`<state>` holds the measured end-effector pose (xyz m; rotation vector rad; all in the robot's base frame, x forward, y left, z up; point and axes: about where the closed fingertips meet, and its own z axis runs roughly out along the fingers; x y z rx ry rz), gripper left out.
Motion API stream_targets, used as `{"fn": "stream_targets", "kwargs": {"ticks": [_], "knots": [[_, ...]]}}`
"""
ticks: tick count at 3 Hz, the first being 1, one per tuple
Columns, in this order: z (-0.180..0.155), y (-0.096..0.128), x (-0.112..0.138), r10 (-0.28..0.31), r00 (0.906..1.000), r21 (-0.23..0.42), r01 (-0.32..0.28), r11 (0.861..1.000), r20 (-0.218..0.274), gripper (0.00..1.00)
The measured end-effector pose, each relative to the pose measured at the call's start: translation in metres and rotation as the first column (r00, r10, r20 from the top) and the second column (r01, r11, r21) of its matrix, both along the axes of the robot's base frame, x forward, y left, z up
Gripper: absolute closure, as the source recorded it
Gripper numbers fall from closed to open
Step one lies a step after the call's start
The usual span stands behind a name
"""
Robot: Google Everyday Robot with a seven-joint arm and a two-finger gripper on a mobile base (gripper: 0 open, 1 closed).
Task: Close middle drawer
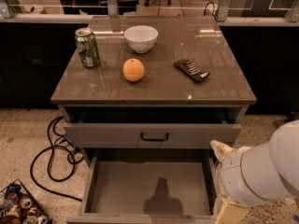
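Observation:
The middle drawer (149,183) is pulled far out below the top one, and its long plain grey tray lies open and bare with a shadow on its floor. Its front is at the bottom edge of the view, and the handle is out of sight. The top drawer (154,135), with a black centre handle, stands a little way out. My gripper (225,181) is at the lower right, close against the right side of the pulled-out middle drawer. It is mostly hidden behind my white arm (266,171), and only cream-coloured parts show. The lowest drawer is hidden.
On the cabinet top (215,90) stand a green can (87,47), a white bowl (141,38), an orange (133,70) and a dark flat packet (192,70). A black cable (53,150) loops on the floor at left, near a box of cans (21,206).

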<state>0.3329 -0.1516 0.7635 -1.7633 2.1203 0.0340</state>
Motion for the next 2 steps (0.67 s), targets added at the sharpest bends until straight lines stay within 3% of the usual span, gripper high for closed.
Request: {"fn": "stream_targets", "kwargs": {"ticks": [1, 2], "knots": [[-0.0439, 0.0097, -0.0305, -0.028, 0.9983, -0.017, 0.028, 0.999, -0.052, 0.0], [-0.0467, 0.0102, -0.0299, -0.03, 0.9984, -0.024, 0.029, 0.999, -0.047, 0.0]]}}
